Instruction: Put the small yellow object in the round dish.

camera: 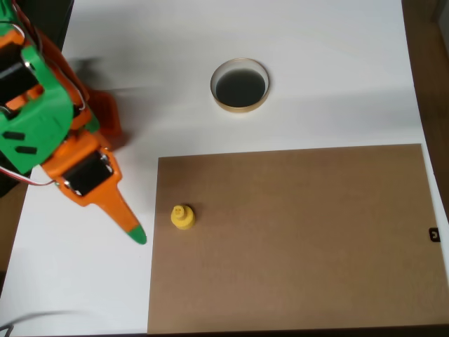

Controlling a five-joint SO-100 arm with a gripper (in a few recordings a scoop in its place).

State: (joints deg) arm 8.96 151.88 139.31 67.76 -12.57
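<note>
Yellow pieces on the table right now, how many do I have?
1. The small yellow object stands on the brown board near its left edge, right of the gripper tip, below the round dish. Nothing looks hidden.

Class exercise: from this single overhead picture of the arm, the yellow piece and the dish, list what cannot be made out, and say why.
- Tool: one orange finger with a green tip shows; the arm's body covers any second finger, so open or shut is unclear.
- Arm: cut off by the left edge.
- Small yellow object: too small for surface detail.
- Round dish: depth unreadable from straight above.
</note>
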